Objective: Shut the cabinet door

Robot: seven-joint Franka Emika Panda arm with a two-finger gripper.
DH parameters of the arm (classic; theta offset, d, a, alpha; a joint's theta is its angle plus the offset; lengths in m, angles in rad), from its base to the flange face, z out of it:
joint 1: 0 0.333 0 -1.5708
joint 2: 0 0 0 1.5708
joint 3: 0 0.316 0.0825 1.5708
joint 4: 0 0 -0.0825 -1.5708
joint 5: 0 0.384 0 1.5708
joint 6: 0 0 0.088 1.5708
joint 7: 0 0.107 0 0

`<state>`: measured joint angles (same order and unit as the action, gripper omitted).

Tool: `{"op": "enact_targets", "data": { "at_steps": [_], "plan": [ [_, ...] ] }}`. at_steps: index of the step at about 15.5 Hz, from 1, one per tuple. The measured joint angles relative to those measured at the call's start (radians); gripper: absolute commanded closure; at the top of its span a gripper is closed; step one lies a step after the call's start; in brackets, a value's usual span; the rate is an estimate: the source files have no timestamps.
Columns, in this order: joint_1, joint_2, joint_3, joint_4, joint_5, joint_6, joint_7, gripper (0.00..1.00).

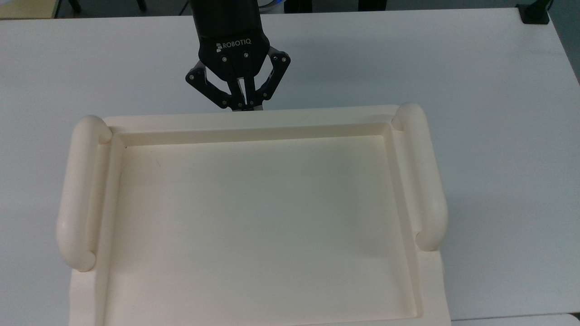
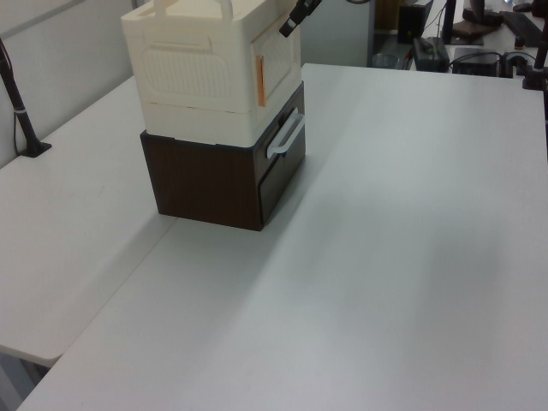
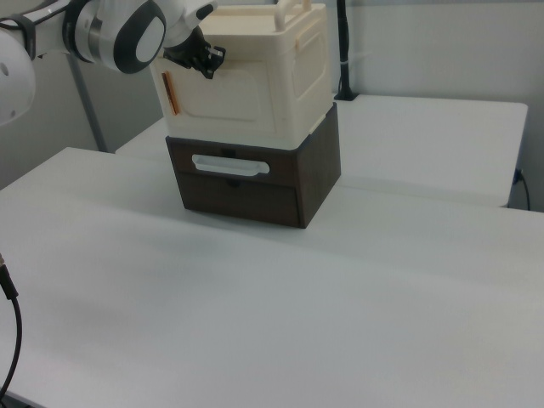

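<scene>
The cabinet [image 1: 317,118] is a cream box with a recessed top and two thick tubular handles; it stands on a dark brown drawer unit [image 2: 205,180]. The cabinet door [image 2: 279,64] lies against the cabinet's front, with a thin coppery strip [image 2: 260,81] showing at its free edge. In the right view the cabinet door [image 3: 225,95] faces the camera, the strip at the right view's left. My gripper [image 1: 244,107] is shut with nothing in it, its tips at the top of the door near the front rim. The gripper [image 2: 291,23] [image 3: 208,62] reaches in from above.
The brown drawer unit has a white bar handle [image 3: 229,165] on its front. White table [image 1: 498,90] stretches wide around the stack. A black pole clamp [image 2: 30,137] stands at the left view's left. Desks and cables sit beyond the far table edge.
</scene>
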<state>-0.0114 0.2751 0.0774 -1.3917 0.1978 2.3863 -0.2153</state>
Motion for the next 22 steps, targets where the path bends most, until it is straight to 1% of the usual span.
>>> {"op": "enact_targets", "data": {
  "at_steps": [8,15,20,22],
  "plan": [
    [0.0,0.017,0.0,0.0,0.0,0.001,0.0,1.0],
    [0.0,0.019,0.0,-0.001,0.0,0.051,0.0,1.0],
    [0.0,0.019,0.0,-0.003,0.0,0.052,-0.003,1.0],
    [-0.001,0.02,-0.002,-0.016,-0.001,0.03,-0.003,1.0]
  ]
}}
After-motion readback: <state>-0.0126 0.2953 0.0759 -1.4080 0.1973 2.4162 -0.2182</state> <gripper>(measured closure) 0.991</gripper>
